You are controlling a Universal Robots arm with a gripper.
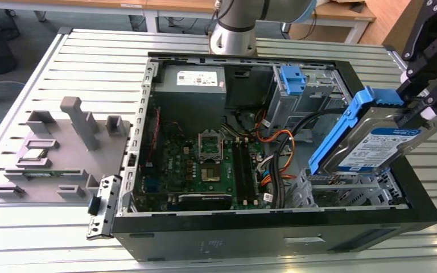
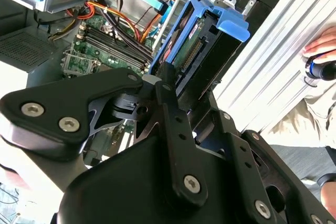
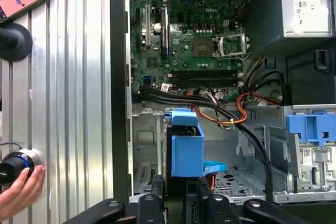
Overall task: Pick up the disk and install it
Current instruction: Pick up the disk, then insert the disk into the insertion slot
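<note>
The pick is done and the install is in hand: the disk is off the worktop and carried over the open case, but not yet seated.

In the exterior view, starting from its left, a grey moulded fixture [image 1: 59, 136] with upright posts and pockets lies on the ribbed aluminium worktop [image 1: 89, 51]. Beside it stands the black case [image 1: 279, 233], opened. Inside are a green motherboard [image 1: 203, 165], a dull grey power supply [image 1: 192, 91], a bare blue plastic bracket [image 1: 291, 77] and loops of orange and black cables [image 1: 279, 142]. Further toward that view's right sits the perforated sheet-metal cage [image 1: 347, 187].

Just above the cage hangs the disk [image 1: 374, 139], a flat silver-grey slab with a blue-and-white label and blue plastic rails, on edge and tilted. I cannot tell whether its lower end touches the cage. The black end effector [image 1: 420, 114] is clamped on the disk's upper end.

In the second wrist view the end effector [image 2: 184, 85] bears on the disk [image 2: 191, 40], whose connector row shows. In the first wrist view the disk [image 3: 186, 150] is at the cage [image 3: 147, 150], and a hand [image 3: 18, 190] rests on a black knob.

Seating seems to call for squaring the tilted disk to the bay, so that both rails meet the guides clear of the cables. Hard plastic on sheet metal would likely bind if skewed.
</note>
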